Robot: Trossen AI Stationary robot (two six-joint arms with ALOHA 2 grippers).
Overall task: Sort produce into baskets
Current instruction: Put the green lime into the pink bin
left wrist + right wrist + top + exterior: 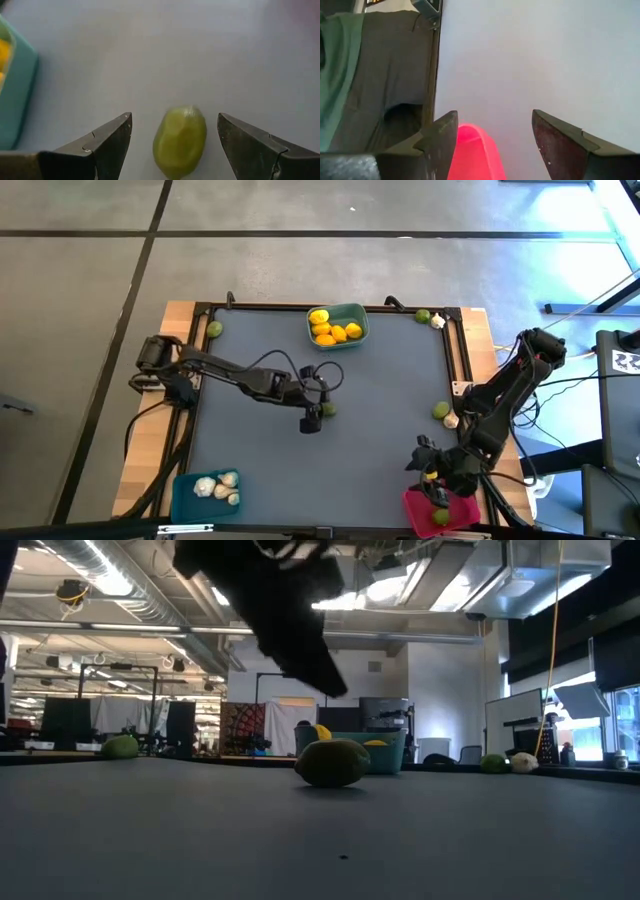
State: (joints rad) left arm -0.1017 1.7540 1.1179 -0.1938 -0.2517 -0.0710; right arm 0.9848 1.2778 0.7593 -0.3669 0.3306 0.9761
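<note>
While the right pincer [432, 470] hangs released above the pink-red basket [452, 507], the left pincer [175, 142] sits spread wide mid-surface with a lime [180, 141] squarely between its fingers, untouched. That lime's long axis runs along the reach, so closing should pinch its narrow sides; left arm's clearly nearer.

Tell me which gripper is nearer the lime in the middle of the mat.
Left. The left gripper hangs open right over that lime, a finger on either side. The right gripper is far off, above the pink basket.
</note>
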